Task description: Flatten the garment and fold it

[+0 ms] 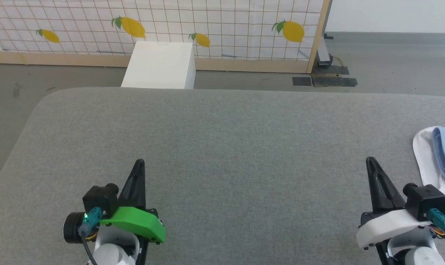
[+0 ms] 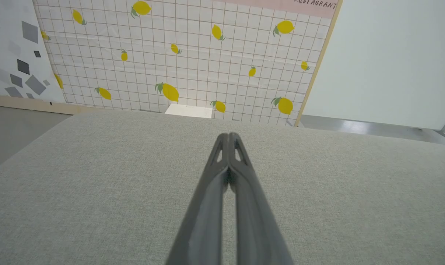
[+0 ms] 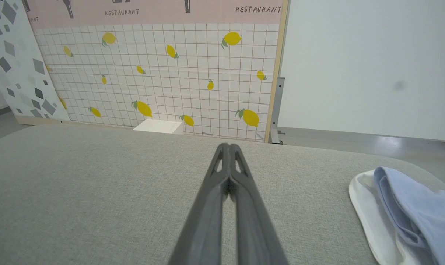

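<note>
Left gripper: the left gripper (image 1: 139, 163), with long dark fingers and a green cover, is pointing forward over the lower left of the table, its fingers pressing together at the tips and gripping nothing.
Right gripper: the right gripper (image 1: 371, 161), white-covered, is pointing forward at the lower right, its fingers likewise closed tight and empty.
Garment: the light-blue soft knit garment with white lining (image 1: 443, 154) is lying bunched at the table's right edge, just beside the right gripper and clear of its fingers.
Work surface: the wide grey fabric-covered table with rounded corners (image 1: 222, 140) is bearing the garment.
Background: a white rectangular box (image 1: 160, 62) is standing beyond the far edge, before a gridded wall panel printed with yellow lemons (image 1: 222, 22).
</note>
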